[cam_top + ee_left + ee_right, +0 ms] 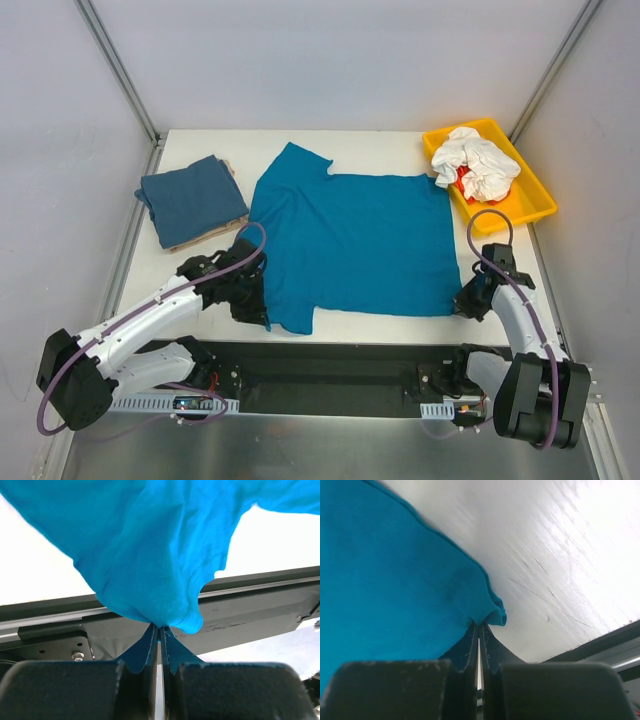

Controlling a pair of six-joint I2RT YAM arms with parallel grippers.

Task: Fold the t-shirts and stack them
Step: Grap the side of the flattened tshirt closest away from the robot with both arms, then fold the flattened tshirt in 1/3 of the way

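Observation:
The bright teal-blue t-shirt [350, 240] lies spread flat in the middle of the table. My left gripper [262, 318] is shut on its near-left sleeve edge; in the left wrist view [160, 629] the teal cloth [150, 555] is pinched at the fingertips. My right gripper [462, 305] is shut on the near-right corner; in the right wrist view [479, 626] the teal cloth [385, 580] is bunched at the tips. The folded slate-blue t-shirt [192, 198] lies at the back left on the beige one [210, 234], of which only an edge shows.
A yellow plastic tray [535, 205] at the back right holds a crumpled white cloth [478, 165] with a bit of red. The table's near edge and a dark rail [250, 605] run just below both grippers. Grey walls close in the sides.

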